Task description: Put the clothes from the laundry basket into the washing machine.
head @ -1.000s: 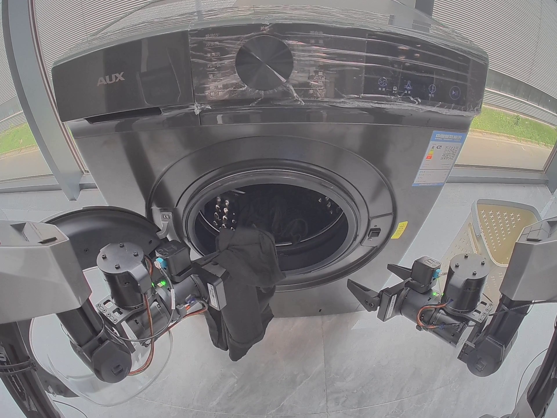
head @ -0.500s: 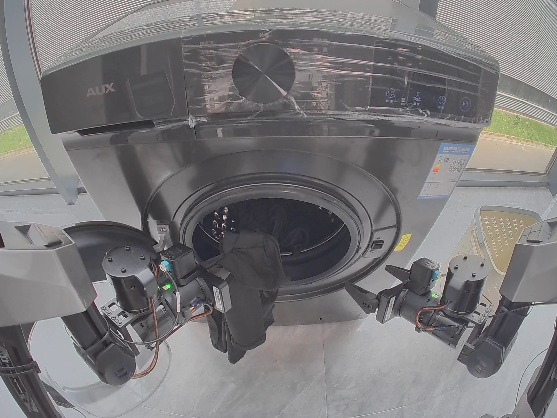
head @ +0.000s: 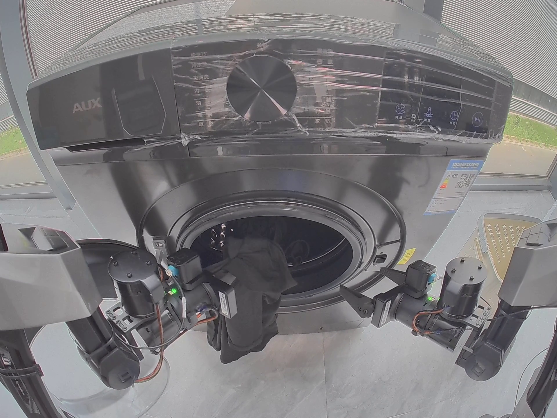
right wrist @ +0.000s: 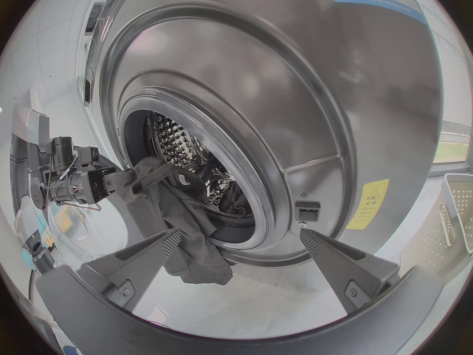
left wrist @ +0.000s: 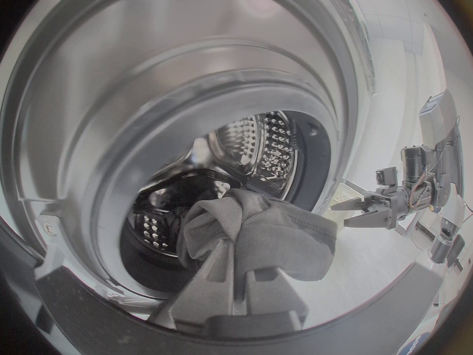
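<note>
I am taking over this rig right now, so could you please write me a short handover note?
Left hand shut on dark garment at the washing machine door opening; most hangs outside over the rim.
Right hand open, empty, low before the machine's right front.
Done: dark clothes lie in the drum.
Left: push this garment fully in; check the laundry basket on the right, contents unseen.

Bright daylight is pouring in through the windows (head: pixel 525 146) behind the washing machine (head: pixel 278 169). Glare is streaking across the plastic film (head: pixel 325 88) on the machine's top panel, and reflections are sliding over its steel front. Inside the machine, the drum (head: pixel 307 251) is sitting in deep shadow, the dark garment (head: pixel 255 274) at its mouth swallowing light. Wrist views are bulging the machine's curves, corners fading to black.
</note>
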